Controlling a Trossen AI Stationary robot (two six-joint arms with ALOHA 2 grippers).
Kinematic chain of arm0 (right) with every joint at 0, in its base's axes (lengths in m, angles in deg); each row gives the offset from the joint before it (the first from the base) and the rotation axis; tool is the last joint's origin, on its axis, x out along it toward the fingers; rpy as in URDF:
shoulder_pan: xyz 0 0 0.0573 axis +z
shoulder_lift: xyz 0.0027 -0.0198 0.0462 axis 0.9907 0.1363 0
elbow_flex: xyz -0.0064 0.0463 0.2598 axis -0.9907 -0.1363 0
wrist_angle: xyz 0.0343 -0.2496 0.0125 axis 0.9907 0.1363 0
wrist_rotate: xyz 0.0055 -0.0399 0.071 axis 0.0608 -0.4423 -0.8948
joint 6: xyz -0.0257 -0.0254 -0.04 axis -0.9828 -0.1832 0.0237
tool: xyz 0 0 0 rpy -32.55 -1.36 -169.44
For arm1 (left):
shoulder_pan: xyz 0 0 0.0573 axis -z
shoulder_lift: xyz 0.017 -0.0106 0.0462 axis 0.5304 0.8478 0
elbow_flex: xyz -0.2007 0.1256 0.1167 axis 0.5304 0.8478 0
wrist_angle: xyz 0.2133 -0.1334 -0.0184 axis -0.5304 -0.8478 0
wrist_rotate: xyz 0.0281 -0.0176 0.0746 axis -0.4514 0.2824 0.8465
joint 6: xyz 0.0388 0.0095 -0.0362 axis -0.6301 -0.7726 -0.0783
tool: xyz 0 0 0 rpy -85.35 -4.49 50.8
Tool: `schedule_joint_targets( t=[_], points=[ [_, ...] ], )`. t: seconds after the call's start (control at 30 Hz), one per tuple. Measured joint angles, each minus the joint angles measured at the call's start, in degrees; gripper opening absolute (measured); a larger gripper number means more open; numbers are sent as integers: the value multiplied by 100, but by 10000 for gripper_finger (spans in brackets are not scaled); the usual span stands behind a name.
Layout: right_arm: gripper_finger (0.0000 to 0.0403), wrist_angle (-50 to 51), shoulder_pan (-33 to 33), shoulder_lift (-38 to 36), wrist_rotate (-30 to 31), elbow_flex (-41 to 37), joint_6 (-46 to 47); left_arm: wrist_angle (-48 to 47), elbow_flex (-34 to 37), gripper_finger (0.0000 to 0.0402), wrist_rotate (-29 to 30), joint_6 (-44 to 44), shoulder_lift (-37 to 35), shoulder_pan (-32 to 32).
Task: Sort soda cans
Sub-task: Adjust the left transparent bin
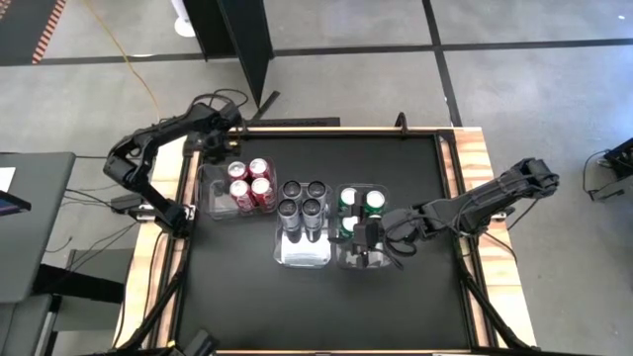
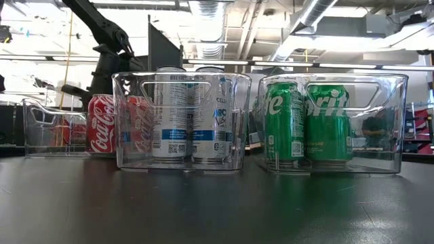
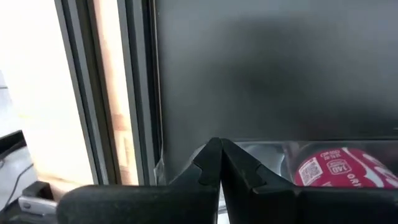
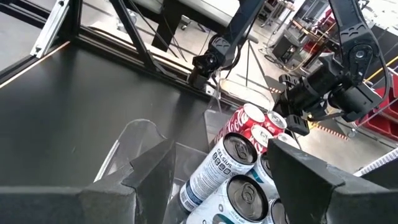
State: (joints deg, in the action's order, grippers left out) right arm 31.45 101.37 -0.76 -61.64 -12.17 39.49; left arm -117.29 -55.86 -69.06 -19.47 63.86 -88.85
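Note:
Three clear bins stand side by side on the black table. The left bin (image 1: pixel 213 193) holds red soda cans (image 1: pixel 249 180), the middle bin (image 1: pixel 302 252) silver-dark cans (image 1: pixel 302 198), and the right bin (image 1: pixel 356 259) green cans (image 1: pixel 361 203), all upright. My left gripper (image 1: pixel 212 148) is shut and points down above the far left corner of the red cans' bin, with a red can (image 3: pixel 342 168) just beside it. My right gripper (image 1: pixel 371 237) hovers open over the green cans' bin, nothing between its fingers (image 4: pixel 149 177). It hides the bin's part beneath it.
A wooden border and metal frame (image 1: pixel 460 168) run around the table. A black panel (image 1: pixel 247 49) stands beyond the far edge. Bare black table top lies near the front edge (image 1: pixel 297 311) and at the far right (image 1: pixel 406 158).

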Motion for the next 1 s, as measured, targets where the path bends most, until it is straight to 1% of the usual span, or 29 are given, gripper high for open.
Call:
schedule_joint_targets(
  t=[0.2,0.57,0.9,1.0],
  points=[
    [270,40,71,0,0,0,0,-252,-2,0,-169,148,0,32],
    [270,44,70,0,0,0,-1,-814,-2,0,-262,460,0,135],
    [270,80,70,0,0,0,0,-884,-2,0,-347,488,0,223],
    [270,127,70,0,0,0,1,-874,-2,0,-283,486,0,227]
  ],
)
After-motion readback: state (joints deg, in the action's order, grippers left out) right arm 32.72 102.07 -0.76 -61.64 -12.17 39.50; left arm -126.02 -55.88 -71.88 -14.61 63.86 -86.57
